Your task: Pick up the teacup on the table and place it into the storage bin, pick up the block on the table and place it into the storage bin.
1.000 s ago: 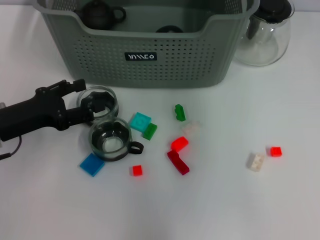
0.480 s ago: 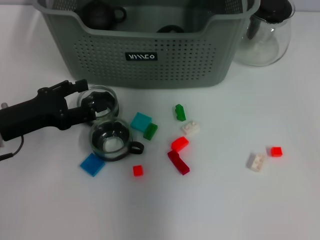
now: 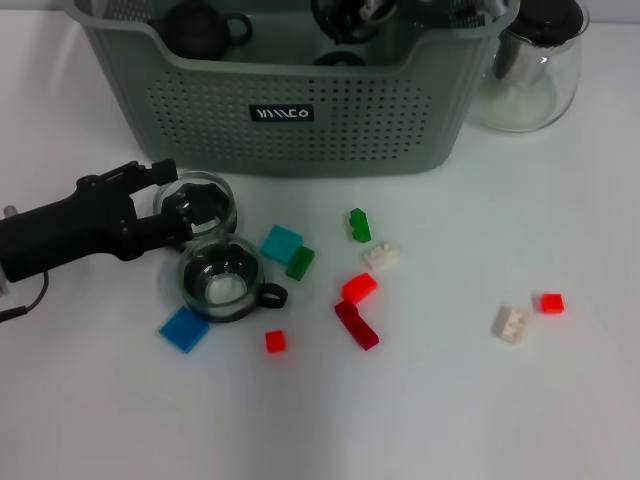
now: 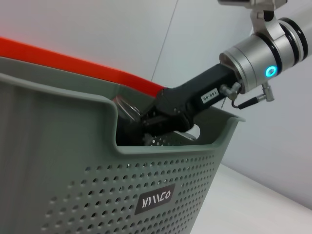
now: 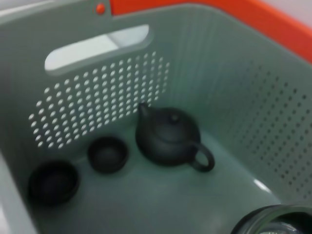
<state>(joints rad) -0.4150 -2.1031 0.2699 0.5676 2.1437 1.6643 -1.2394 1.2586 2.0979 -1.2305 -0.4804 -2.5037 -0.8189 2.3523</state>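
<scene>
A glass teacup [image 3: 198, 203], centre left on the table [image 3: 450, 400], has the left end effector [image 3: 190, 207] held still above it, fingers spread widely. The right end effector [image 3: 345, 15], its opening indiscernible, is lowered inside the bin [image 3: 300, 140], upper centre.

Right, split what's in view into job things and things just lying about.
Job: storage bin; far teacup, with the left gripper above it; near teacup; scattered blocks; right gripper, reaching into the bin.
Lying about: glass pitcher beside the bin; dark teapot inside it.
</scene>
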